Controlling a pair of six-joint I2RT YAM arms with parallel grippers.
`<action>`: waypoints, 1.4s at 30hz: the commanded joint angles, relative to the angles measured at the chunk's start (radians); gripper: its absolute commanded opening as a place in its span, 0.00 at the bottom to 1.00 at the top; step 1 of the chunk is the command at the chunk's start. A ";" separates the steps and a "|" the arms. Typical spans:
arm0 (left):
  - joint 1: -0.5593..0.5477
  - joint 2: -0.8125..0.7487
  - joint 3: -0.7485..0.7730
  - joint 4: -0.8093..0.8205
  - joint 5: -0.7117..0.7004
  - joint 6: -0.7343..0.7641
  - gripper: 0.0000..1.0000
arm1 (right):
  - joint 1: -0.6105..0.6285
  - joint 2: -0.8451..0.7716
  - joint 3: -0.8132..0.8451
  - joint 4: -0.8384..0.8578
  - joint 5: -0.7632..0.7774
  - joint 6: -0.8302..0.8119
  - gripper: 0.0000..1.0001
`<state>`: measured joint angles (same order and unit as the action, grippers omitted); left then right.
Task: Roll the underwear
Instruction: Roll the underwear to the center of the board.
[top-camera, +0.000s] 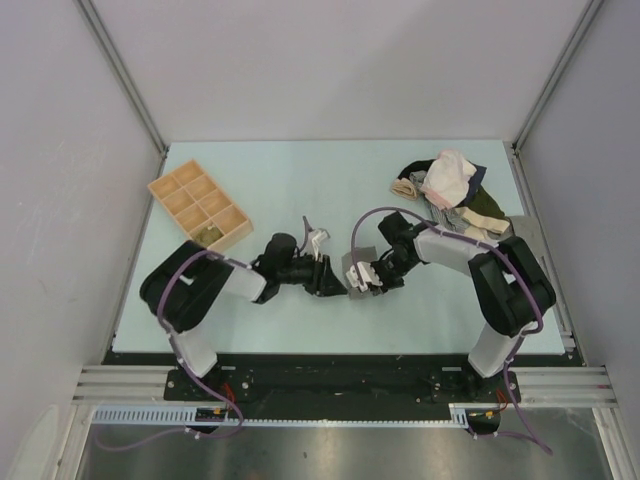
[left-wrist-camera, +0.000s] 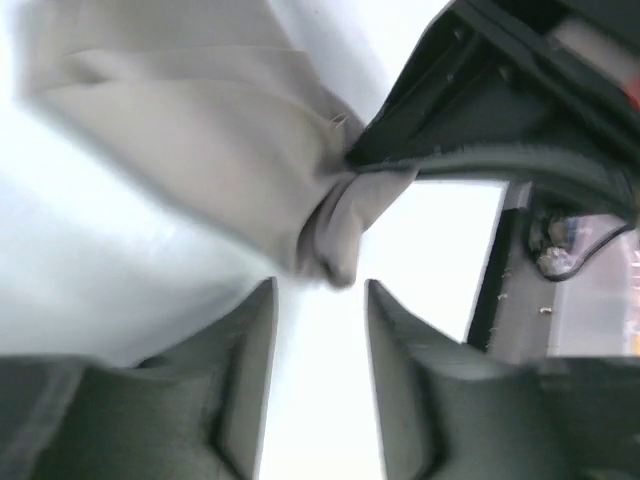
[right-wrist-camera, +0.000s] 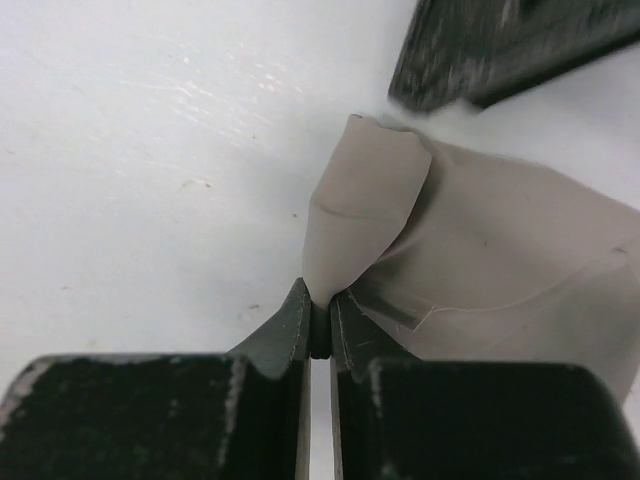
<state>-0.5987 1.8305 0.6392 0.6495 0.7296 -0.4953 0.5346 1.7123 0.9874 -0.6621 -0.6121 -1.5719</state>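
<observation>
The taupe-grey underwear (top-camera: 354, 271) lies on the table between both grippers. In the right wrist view it is a folded cloth (right-wrist-camera: 470, 260) with one edge lifted. My right gripper (right-wrist-camera: 318, 300) is shut on that edge, the cloth pinched between the fingertips. In the left wrist view the underwear (left-wrist-camera: 220, 150) lies just ahead of my left gripper (left-wrist-camera: 320, 290), which is open and empty, its tips just short of the bunched cloth end. The right gripper's dark fingers (left-wrist-camera: 470, 160) show gripping the cloth at upper right there.
A tan compartment tray (top-camera: 199, 205) stands at the left with a small olive item in one cell. A pile of other garments (top-camera: 450, 192), pale pink-white and dark, lies at the back right. The table's near edge (top-camera: 340, 352) runs just in front of the grippers.
</observation>
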 joint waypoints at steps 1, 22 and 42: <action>-0.030 -0.221 -0.127 0.093 -0.151 0.226 0.52 | -0.012 0.073 0.086 -0.220 -0.072 0.061 0.01; -0.417 -0.172 0.002 -0.169 -0.513 0.923 0.67 | -0.079 0.260 0.277 -0.458 -0.150 0.162 0.03; -0.415 -0.065 0.100 -0.379 -0.475 0.877 0.01 | -0.222 0.199 0.277 -0.419 -0.270 0.230 0.35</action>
<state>-1.0172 1.7412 0.7132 0.4156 0.1955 0.3977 0.3878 1.9720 1.2423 -1.0981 -0.8154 -1.3746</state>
